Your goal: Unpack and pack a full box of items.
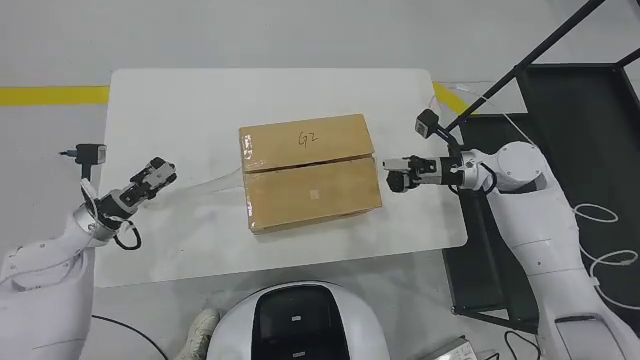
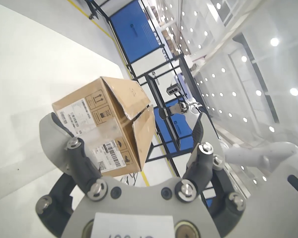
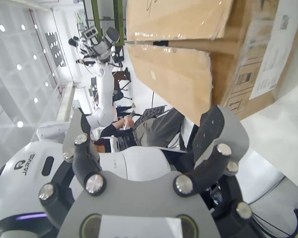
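The left gripper (image 1: 160,171) (image 2: 125,125) hangs over the table's (image 1: 180,100) left edge, well apart from the cardboard box (image 1: 310,175) and aimed toward it; its two fingers are spread wide and released, with nothing between them and nothing touched. The right gripper (image 1: 392,174) (image 3: 145,120) sits near the table's right edge, just beside the box's right end; its fingers are likewise spread wide and grasp nothing; one ribbed fingertip (image 3: 209,127) lies close under the box's near corner in the right wrist view, though whether it touches the cardboard cannot be told.

One cardboard box (image 2: 119,105) (image 3: 176,25) stands flat near the middle of the table, its long sides running roughly parallel to the front and back edges, turned slightly; its two top flaps (image 1: 305,140) (image 1: 312,195) are folded down and meet along a lengthwise seam, with a narrow gap showing at the right end of that seam in the right wrist view; shiny clear tape shows on the box's short ends; the back flap carries a handwritten mark. Two white labels (image 2: 73,116) (image 2: 110,154) are stuck on the end facing the left gripper; one white label (image 3: 275,50) is on the end facing the right gripper.
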Robot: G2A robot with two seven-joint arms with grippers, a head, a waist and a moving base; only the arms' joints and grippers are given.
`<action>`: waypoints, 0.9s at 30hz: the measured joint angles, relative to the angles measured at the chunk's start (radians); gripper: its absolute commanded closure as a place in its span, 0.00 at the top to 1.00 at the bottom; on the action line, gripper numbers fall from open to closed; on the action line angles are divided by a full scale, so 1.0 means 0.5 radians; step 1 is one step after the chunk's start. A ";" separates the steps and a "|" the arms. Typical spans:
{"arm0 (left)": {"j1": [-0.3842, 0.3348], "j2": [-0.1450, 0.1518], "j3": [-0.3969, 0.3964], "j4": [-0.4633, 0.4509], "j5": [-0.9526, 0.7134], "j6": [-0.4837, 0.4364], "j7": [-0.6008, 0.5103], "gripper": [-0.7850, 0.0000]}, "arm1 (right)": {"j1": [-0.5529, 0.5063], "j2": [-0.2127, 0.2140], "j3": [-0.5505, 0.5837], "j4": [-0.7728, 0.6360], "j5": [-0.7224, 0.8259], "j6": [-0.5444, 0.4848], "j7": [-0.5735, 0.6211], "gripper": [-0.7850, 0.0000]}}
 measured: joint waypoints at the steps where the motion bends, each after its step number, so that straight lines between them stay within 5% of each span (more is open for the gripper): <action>1: -0.033 0.003 0.014 0.030 -0.045 0.000 -0.052 1.00 | 0.021 -0.001 -0.013 0.027 0.011 -0.023 0.022 1.00; 7: -0.228 0.006 0.152 0.213 -0.373 0.088 -0.271 1.00 | 0.132 -0.020 -0.106 0.170 0.136 -0.154 0.047 1.00; 11: -0.346 -0.004 0.233 0.328 -0.305 0.167 -0.091 1.00 | 0.145 -0.022 -0.119 0.191 0.160 -0.163 0.062 1.00; 27: -0.355 -0.007 0.247 0.335 -0.299 0.166 -0.038 1.00 | 0.143 -0.023 -0.120 0.187 0.160 -0.163 0.063 1.00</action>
